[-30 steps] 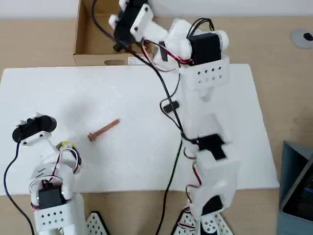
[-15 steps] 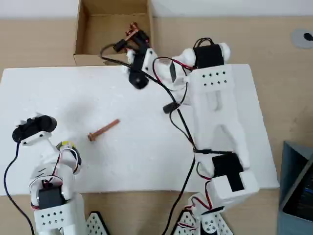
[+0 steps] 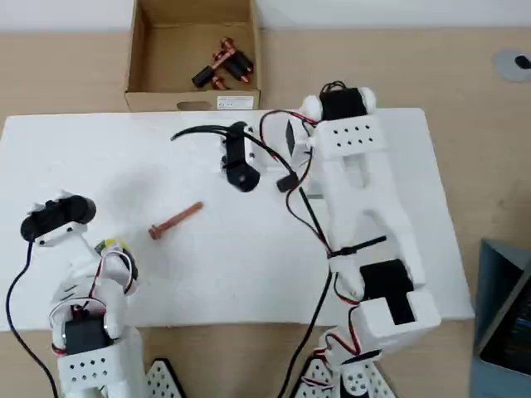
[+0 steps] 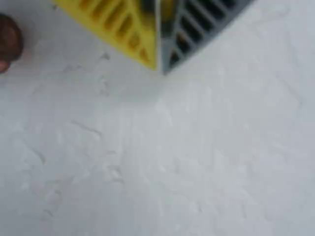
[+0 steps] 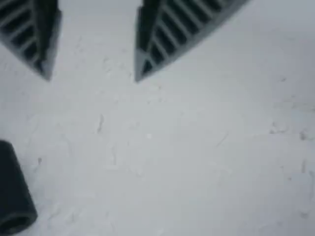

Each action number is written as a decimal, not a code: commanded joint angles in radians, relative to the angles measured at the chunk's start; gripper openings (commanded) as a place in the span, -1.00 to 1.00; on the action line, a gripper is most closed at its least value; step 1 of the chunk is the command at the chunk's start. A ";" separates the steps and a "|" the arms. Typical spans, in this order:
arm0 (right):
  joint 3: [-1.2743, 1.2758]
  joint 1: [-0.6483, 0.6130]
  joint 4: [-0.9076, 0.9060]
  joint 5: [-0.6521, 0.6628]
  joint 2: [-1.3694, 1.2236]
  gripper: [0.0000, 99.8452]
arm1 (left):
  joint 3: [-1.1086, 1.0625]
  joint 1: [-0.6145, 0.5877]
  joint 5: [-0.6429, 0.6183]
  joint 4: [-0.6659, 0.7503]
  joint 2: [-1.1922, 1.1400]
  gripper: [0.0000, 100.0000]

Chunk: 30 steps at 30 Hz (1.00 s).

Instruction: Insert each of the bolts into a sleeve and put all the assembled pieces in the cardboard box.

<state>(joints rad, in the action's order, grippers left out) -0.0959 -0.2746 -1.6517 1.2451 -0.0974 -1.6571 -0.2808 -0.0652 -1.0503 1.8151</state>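
A copper bolt (image 3: 176, 220) lies loose on the white mat (image 3: 99, 157), and its brown head (image 4: 7, 44) shows beside my left gripper (image 4: 160, 64). That gripper's yellow and grey fingers meet at the tips, shut with nothing between them, low over the mat next to the bolt's head (image 3: 110, 245). My right gripper (image 5: 93, 73) hangs open just above the mat near its far middle (image 3: 241, 166), holding nothing. A black sleeve (image 5: 12, 196) lies on the mat close by it. Several assembled bolt-and-sleeve pieces (image 3: 224, 65) rest in the cardboard box (image 3: 137, 58).
The cardboard box stands just beyond the mat's far edge, left of centre. The right arm's white body (image 3: 365, 207) and black cables (image 3: 290, 191) cross the mat's right half. A dark grey bin (image 3: 502, 315) stands off the mat at the right.
My right arm has pulled back out of the cardboard box and come down over the mat, uncovering the pieces inside. The left arm and the loose bolt have not moved.
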 commanded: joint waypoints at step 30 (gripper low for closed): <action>0.084 0.013 0.374 0.103 -0.251 -0.59 | 0.009 -0.014 -0.005 0.011 0.008 -0.99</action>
<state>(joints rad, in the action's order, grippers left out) -0.0054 -0.2762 -1.3019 1.3372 -0.3414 -1.6571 -0.2808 -0.0652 -1.0503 1.8151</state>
